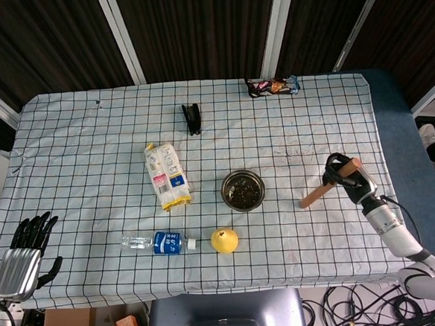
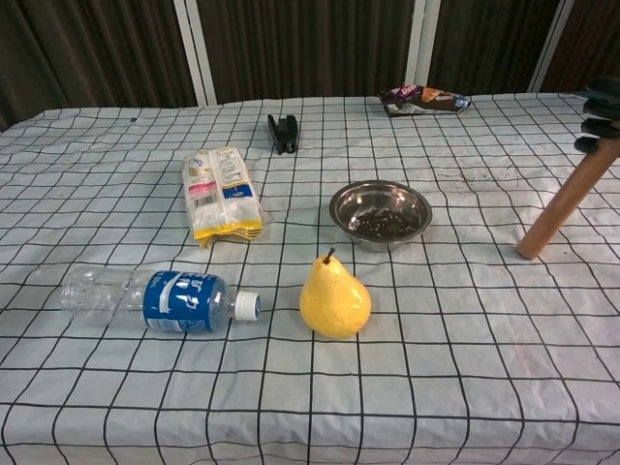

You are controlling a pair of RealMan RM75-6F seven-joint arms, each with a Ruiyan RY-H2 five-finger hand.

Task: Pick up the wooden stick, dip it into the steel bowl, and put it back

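- Fingers of the right hand are curled round the upper end of the wooden stick, holding it firmly near the table's right edge.
- Tilted, the stick slopes down to the left; its lower tip sits at or just above the checked tablecloth, and I cannot tell whether it touches.
- Well to the left of that tip stands the steel bowl, with dark bits lying in its bottom.
- Over at the near-left corner, the left hand hovers above the table, fingers spread and holding nothing.
- Just in front of the bowl stands a yellow pear, and beside it a plastic water bottle lies on its side.
- Left of the bowl lies a yellow-and-white snack packet.
- Further back lie a black stapler and a dark sweet wrapper.
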